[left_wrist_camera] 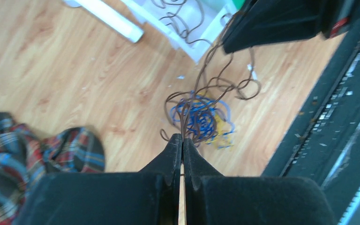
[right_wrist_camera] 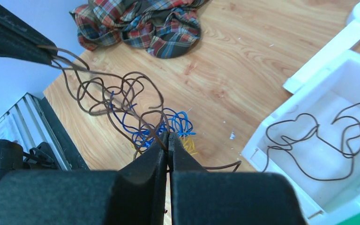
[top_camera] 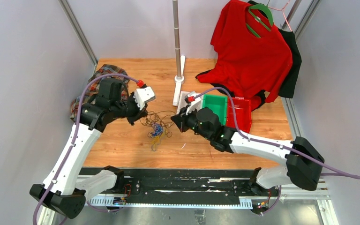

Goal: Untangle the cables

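Note:
The cables point(top_camera: 157, 129) lie as a loose wad of brown, blue and yellow wire on the wooden table between my two grippers. My left gripper point(top_camera: 139, 119) is shut on brown strands at the wad's left; its closed tips point(left_wrist_camera: 183, 138) pinch them just before the blue loops point(left_wrist_camera: 199, 117). On the right side my right gripper point(top_camera: 174, 123) is shut too, and brown cable runs in between its tips point(right_wrist_camera: 168, 137). Brown strands hang in slack loops from there to the left fingers point(right_wrist_camera: 18, 44). Blue loops point(right_wrist_camera: 168, 126) and yellow wire point(right_wrist_camera: 190, 145) rest on the table beneath.
A white tray point(right_wrist_camera: 304, 101) at the right holds a separate brown cable point(right_wrist_camera: 337, 136). Green bin point(top_camera: 215, 108) and red bin point(top_camera: 242, 115) sit behind the right arm. A plaid cloth point(top_camera: 85, 96) lies far left, a pole stand point(top_camera: 178, 56) at the back, a red shirt point(top_camera: 251, 51) hanging.

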